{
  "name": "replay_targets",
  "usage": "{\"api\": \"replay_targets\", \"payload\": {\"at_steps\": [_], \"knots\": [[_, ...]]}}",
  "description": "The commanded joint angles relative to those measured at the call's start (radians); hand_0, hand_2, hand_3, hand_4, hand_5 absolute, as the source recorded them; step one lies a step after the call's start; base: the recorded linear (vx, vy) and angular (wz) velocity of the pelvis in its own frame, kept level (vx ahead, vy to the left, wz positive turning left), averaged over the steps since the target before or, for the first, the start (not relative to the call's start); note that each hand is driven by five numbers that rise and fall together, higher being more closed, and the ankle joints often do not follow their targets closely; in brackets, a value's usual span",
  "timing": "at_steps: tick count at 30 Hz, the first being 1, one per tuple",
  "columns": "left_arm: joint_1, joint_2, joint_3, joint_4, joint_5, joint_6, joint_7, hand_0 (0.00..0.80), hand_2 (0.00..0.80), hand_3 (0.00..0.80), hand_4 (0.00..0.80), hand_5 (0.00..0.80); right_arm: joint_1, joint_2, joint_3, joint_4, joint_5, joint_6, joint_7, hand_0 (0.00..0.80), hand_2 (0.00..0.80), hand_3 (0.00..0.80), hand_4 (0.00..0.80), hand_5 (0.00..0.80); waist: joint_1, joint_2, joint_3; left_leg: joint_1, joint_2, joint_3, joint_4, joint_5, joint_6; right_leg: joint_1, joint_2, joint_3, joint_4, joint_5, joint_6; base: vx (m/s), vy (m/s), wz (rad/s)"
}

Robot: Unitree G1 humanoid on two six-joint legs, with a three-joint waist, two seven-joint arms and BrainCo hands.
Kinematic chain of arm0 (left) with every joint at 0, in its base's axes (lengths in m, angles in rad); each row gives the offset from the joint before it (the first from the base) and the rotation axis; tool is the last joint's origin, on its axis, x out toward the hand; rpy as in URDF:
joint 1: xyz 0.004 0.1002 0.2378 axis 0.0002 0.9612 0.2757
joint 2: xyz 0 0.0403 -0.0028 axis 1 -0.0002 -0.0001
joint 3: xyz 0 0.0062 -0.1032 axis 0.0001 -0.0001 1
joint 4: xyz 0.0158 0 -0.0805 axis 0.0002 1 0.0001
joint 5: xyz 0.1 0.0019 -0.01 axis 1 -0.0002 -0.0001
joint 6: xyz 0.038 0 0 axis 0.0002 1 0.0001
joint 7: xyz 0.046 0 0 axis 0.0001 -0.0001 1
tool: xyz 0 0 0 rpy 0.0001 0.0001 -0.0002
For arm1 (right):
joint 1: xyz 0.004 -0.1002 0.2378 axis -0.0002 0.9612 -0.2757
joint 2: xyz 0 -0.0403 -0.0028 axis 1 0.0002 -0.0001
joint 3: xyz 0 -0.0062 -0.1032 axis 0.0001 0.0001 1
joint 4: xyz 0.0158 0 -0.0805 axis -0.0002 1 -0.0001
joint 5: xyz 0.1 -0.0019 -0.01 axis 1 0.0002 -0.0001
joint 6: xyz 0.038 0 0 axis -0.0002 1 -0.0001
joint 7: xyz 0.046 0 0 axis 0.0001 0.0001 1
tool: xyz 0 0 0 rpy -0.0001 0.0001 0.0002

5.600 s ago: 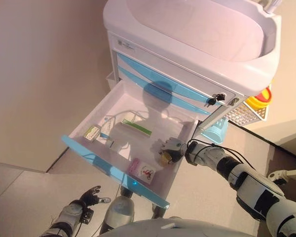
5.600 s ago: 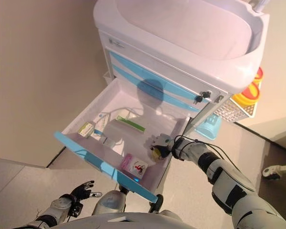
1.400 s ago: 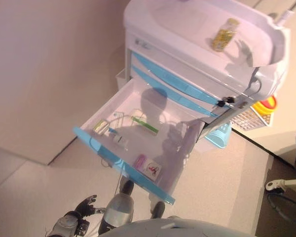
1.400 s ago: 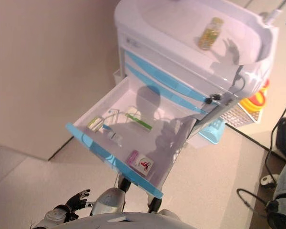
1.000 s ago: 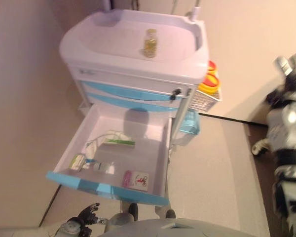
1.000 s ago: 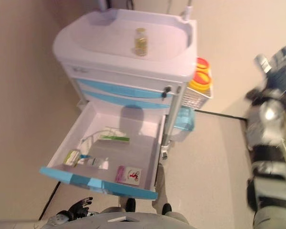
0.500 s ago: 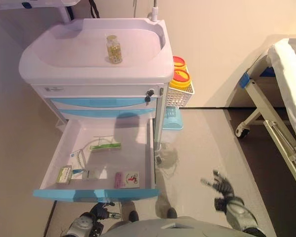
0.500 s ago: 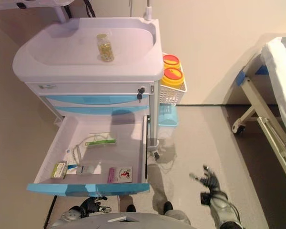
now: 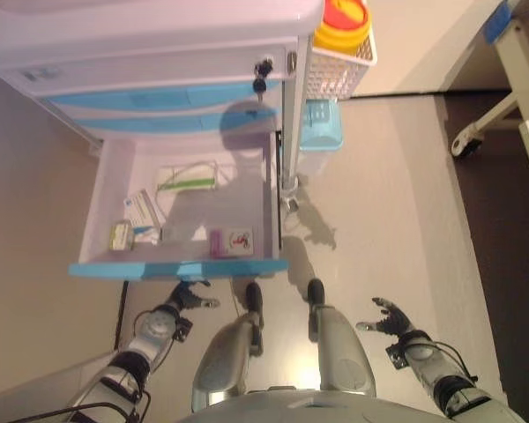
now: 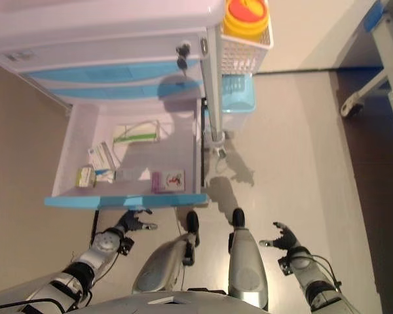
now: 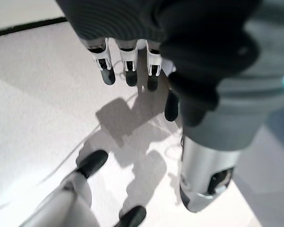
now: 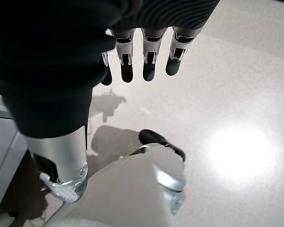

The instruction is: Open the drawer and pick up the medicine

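The white cart (image 9: 159, 35) stands with its bottom drawer (image 9: 176, 264) pulled all the way out, and a basket (image 9: 339, 66) with a yellow tub (image 9: 342, 19) hangs on the cart's right side. Small medicine boxes (image 9: 229, 241) lie flat inside the drawer, near its blue front. The left hand (image 9: 187, 295) hangs just below the drawer front and the right hand (image 9: 390, 317) hangs well off to the drawer's right, both with straight fingers and holding nothing.

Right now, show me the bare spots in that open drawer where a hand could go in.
In the drawer, the right half is mostly bare, between the green-striped packet and the pink-and-white box. The left front corner is crowded: small green box, leaflet, white box. Both hands hang outside the drawer.
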Motion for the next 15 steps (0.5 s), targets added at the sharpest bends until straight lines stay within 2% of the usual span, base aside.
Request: {"api": "replay_targets", "payload": {"at_steps": [1, 8, 15], "knots": [[-0.026, 0.047, 0.068, -0.078, -0.041, -0.011, 0.047, 0.000, 0.000, 0.000, 0.000, 0.000, 0.043, -0.055, 0.031, -0.067, 0.014, -0.014, -0.007, 0.000, 0.000, 0.000, 0.000, 0.000, -0.012, -0.001, -0.017, -0.097, -0.014, -0.027, 0.221, -0.198, 0.049, -0.047, 0.019, -0.014, 0.173, -0.123, -0.029, 0.007, 0.085, -0.31], [-0.100, 0.104, 0.113, -0.094, -0.067, -0.002, 0.091, 0.000, 0.000, 0.000, 0.000, 0.000, 0.069, -0.076, 0.026, -0.116, -0.021, -0.008, -0.003, 0.000, 0.000, 0.000, 0.000, 0.000, -0.043, -0.016, -0.008, -0.198, -0.021, -0.007, 0.332, -0.238, 0.066, -0.155, 0.045, 0.029, 0.238, -0.121, -0.041, 0.048, 0.094, -0.20], [-0.235, 0.224, 0.148, -0.059, -0.092, 0.017, 0.123, 0.000, 0.000, 0.000, 0.000, 0.000, 0.100, -0.101, 0.032, -0.149, -0.029, -0.013, -0.008, 0.000, 0.000, 0.000, 0.000, 0.000, -0.091, -0.031, -0.005, -0.247, -0.020, 0.025, 0.382, -0.262, 0.079, -0.217, 0.070, 0.081, 0.232, -0.088, -0.034, 0.069, 0.106, -0.14]]}}
